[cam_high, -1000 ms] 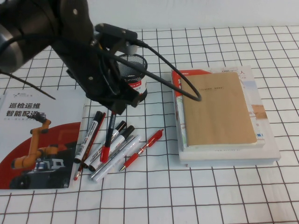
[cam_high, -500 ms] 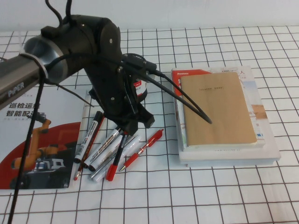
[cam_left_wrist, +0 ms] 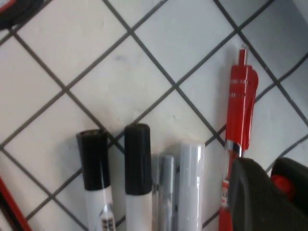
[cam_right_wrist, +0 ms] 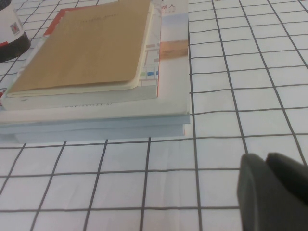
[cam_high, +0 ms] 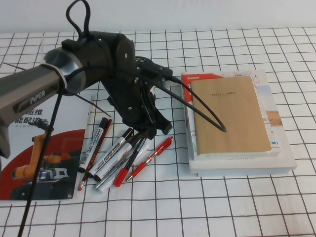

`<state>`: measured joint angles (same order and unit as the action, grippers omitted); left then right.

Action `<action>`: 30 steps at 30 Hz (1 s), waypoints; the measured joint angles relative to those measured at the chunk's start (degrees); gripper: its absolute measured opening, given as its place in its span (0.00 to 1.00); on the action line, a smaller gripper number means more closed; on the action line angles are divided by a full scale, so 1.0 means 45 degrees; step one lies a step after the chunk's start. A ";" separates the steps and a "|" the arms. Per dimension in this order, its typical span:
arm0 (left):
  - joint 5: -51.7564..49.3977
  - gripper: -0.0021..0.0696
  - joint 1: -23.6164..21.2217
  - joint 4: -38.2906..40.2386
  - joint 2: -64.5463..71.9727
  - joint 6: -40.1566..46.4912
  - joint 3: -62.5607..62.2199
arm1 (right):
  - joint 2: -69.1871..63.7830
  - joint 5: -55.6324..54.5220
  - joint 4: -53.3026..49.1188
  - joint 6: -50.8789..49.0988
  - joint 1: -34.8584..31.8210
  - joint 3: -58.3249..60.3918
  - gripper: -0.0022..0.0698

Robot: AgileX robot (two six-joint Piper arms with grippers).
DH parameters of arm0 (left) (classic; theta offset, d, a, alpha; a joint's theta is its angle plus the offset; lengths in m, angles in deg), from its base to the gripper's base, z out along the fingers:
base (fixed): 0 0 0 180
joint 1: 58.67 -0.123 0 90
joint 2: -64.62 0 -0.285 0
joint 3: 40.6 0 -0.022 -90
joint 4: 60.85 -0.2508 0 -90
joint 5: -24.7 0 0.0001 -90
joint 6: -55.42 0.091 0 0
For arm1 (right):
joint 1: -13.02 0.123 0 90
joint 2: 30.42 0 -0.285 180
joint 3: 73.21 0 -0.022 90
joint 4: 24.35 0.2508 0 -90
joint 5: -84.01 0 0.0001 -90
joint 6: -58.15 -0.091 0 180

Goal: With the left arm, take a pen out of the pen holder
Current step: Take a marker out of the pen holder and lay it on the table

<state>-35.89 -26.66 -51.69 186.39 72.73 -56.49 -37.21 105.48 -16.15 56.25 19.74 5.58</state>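
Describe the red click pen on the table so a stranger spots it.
Left of the stacked books lies a row of pens, where the left gripper holds a red-capped pen; the right gripper hangs beyond the books. The red click pen lies rightmost, red-ended with a clear middle.

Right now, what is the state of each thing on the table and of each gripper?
Left gripper: shut on the pen, low over the markers.
Pen: held, slanting down onto the markers.
Markers: lying flat, side by side.
Pen holder: upright.
Notebook: closed, on the books.
Right gripper: shut, empty, near the books.
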 joint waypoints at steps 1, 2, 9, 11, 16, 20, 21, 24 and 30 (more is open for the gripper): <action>0.0061 0.09 0.0000 0.0073 0.0060 0.0036 0.0000 | 0.0000 0.0000 0.0000 0.0000 0.0000 0.0000 0.01; 0.0135 0.09 0.0000 0.0121 0.0119 0.0066 0.0000 | 0.0000 0.0000 0.0000 0.0000 0.0000 0.0000 0.01; 0.0629 0.10 0.0000 0.0757 0.0218 0.0958 0.0000 | 0.0000 0.0000 0.0000 0.0000 0.0000 0.0000 0.01; 0.0708 0.13 0.0000 0.0964 0.0218 0.1255 0.0000 | 0.0000 0.0000 0.0000 0.0000 0.0000 0.0000 0.01; 0.0758 0.33 0.0000 0.1041 0.0218 0.1473 0.0000 | 0.0000 0.0000 0.0000 0.0000 0.0000 0.0000 0.01; 0.0786 0.49 0.0000 0.1041 0.0218 0.1490 0.0000 | 0.0000 0.0000 0.0000 0.0000 0.0000 0.0000 0.01; 0.0808 0.51 0.0000 0.1014 0.0218 0.1490 0.0000 | 0.0000 0.0000 0.0000 0.0000 0.0000 0.0000 0.01; 0.0814 0.51 0.0000 0.0993 0.0218 0.1490 0.0000 | 0.0000 0.0000 0.0000 0.0000 0.0000 0.0000 0.01; 0.0704 0.16 0.0000 0.0969 0.0164 0.1523 0.0000 | 0.0000 0.0000 0.0000 0.0000 0.0000 0.0000 0.01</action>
<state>-32.72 -26.66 -47.33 187.12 79.58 -56.49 -37.21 105.48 -16.15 56.25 19.74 5.58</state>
